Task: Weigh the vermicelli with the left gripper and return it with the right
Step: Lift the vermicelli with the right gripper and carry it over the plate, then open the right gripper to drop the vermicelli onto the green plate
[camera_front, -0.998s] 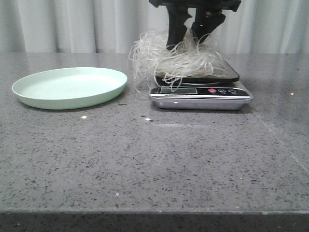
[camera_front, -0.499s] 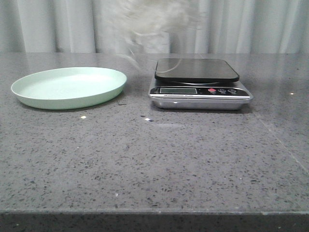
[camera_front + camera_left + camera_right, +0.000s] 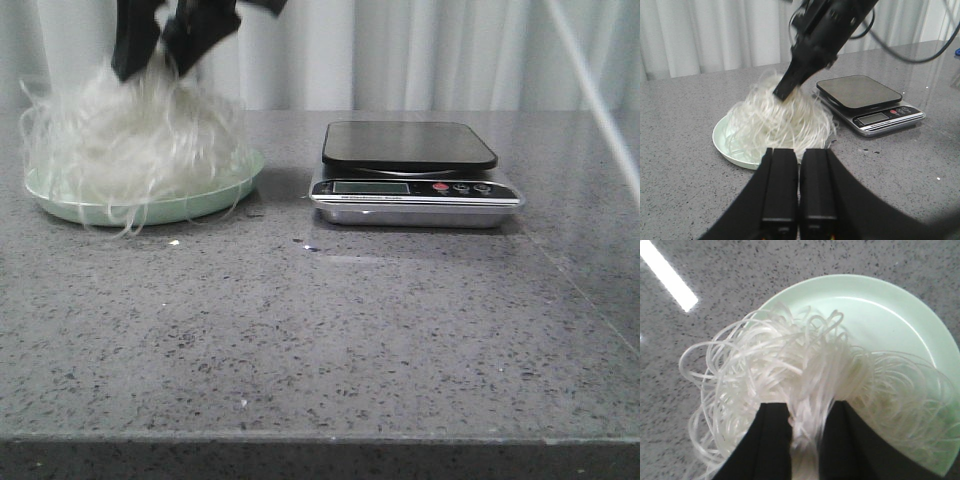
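The vermicelli (image 3: 135, 140) sits as a fluffy whitish mass on the mint-green plate (image 3: 215, 195) at the left of the table. My right gripper (image 3: 160, 55) reaches down into its top and is shut on a bundle of strands (image 3: 790, 365), with the plate (image 3: 890, 310) below. The left wrist view shows the same heap (image 3: 780, 125), the plate (image 3: 722, 145) and the right gripper (image 3: 782, 92) in it. My left gripper (image 3: 800, 152) is shut and empty, held back from the plate above the table. It is out of the front view.
A kitchen scale (image 3: 410, 145) with a bare black platform stands right of the plate, and also shows in the left wrist view (image 3: 860, 92). A thin pale cable (image 3: 590, 80) slants across the upper right. White curtains hang behind the grey stone table.
My right gripper lifted the vermicelli off the scale, carried it left and lowered it onto the green plate. The scale platform is now bare.
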Tool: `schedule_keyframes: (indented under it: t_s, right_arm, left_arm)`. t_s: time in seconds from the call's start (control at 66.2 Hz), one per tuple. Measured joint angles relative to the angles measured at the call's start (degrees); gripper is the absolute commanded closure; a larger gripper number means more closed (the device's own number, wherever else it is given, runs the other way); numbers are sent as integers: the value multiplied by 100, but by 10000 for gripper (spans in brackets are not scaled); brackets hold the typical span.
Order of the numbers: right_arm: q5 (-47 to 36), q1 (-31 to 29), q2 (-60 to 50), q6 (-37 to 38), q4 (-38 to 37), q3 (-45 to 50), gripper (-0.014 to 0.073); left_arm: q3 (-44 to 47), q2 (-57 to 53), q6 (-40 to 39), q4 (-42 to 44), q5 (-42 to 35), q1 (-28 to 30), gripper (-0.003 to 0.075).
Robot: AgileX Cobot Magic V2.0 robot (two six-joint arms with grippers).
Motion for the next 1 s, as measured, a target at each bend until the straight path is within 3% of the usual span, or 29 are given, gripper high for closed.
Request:
schedule_keyframes:
  t_s: [0.091,0.196,0.287,0.574,0.816,0.998]
  right_arm:
    - [-81,0,191,0,0,0,299]
    - [-103,0,230,0,12,-9,92]
    - [-103,0,230,-3,0,-20,-8]
    - [271,-314,-229,-3,-223,-42,-15]
    - [1122,-1089,-1177,-3,-260,-68,-15]
    - [1188,-1703,-1850,-14,-273,168,-15]
  left_arm:
    - [0,0,0,0,0,0,593]
    - [0,0,0,0,0,0,593]
    - [0,0,0,0,0,0,593]
    - [0,0,0,0,0,0,593]
    - [0,0,0,0,0,0,593]
    - [0,0,0,0,0,0,593]
